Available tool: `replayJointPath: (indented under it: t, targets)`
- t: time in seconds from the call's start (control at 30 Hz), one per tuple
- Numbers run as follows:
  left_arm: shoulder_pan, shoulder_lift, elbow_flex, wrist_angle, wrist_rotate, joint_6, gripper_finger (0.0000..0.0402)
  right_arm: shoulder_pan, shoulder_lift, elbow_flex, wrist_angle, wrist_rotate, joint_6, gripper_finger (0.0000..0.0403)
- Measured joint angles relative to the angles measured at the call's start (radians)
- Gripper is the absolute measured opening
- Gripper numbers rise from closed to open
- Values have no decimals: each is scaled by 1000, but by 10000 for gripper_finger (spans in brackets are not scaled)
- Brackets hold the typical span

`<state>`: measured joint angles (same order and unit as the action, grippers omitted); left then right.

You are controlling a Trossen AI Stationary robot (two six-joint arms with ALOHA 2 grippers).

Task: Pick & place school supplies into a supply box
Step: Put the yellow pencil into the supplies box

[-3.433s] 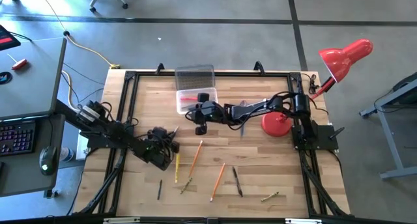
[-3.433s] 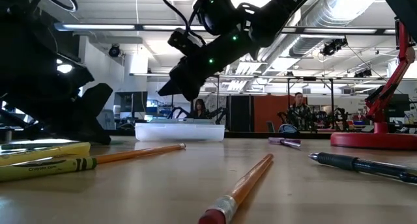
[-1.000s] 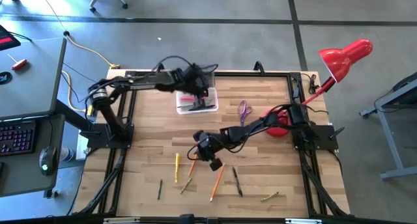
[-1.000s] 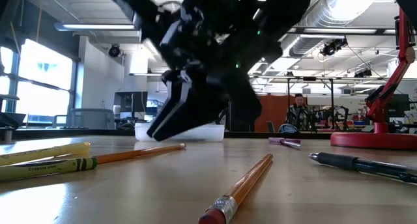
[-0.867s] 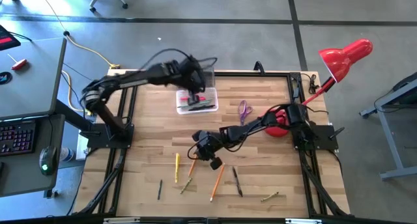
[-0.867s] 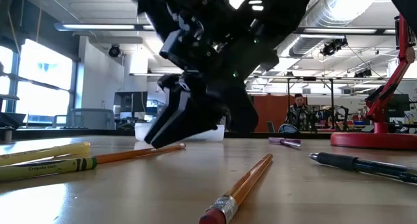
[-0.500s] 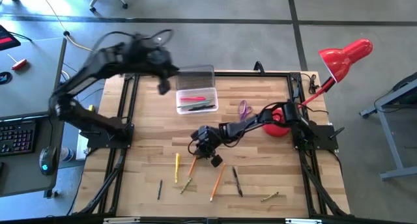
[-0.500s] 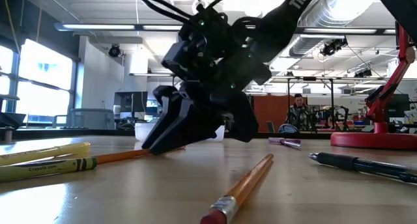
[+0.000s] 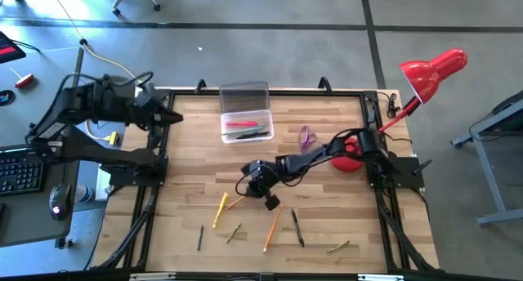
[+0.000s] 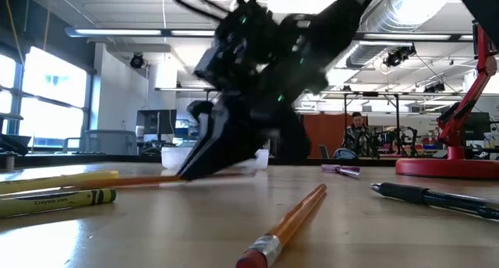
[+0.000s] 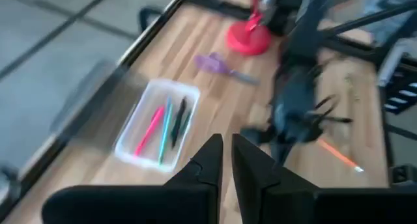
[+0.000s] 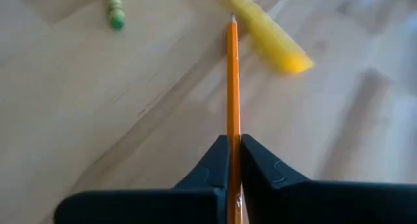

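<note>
Right claw point(image 12: 234, 146) at centre of the wooden surface point(image 9: 327, 224), clamped on a thin orange pencil point(image 12: 232, 81), yellow marker point(image 12: 264, 30) beside its tip, left claw point(image 11: 226, 152) nearly closed and empty at upper left, clear plastic supply box point(image 9: 245, 124) upper centre holding pens.

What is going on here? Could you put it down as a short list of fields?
right hand: shut on an orange pencil, low over the middle of the table
left hand: raised high over the table's left edge, holding nothing
box: open, with a pink marker and dark pens inside
scissors: on the table, between box and lamp base
lamp: red, at the table's far right corner
loose on table: yellow highlighter, more pencils and pens
</note>
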<state>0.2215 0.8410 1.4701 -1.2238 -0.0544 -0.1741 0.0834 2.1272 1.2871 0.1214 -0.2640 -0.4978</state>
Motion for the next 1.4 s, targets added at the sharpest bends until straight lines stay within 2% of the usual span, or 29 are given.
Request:
replayJointPath:
  t: [0.13,0.23,0.3,0.4,0.53,0.7,0.83,1.1,1.4]
  targets:
    - [-15,-106,-163,17,-96,-91,52,-21,-146,7,-77,185,-53,10]
    - [-13,-165,-268,51,-110,-122,46,-64,-219,6,-134,331,-121,5]
    - [-13,-193,-322,79,-113,-123,44,-112,-240,5,-105,374,-130,3]
    - [-13,-211,-373,125,-113,-123,41,-206,-242,8,-51,360,-113,4]
    - [-13,-207,-393,155,-113,-123,40,-321,-179,5,-35,348,-107,2]
    - [-13,-194,-393,190,-99,-121,40,-405,-100,6,-5,306,-91,2]
    - [-13,-195,-393,191,-91,-120,40,-431,-51,6,56,294,-109,2]
    - [-13,-196,-393,191,-91,-120,40,-429,-45,6,166,228,-163,14]
    - [-13,-196,-393,190,-85,-120,40,-428,-45,7,170,232,-160,39]
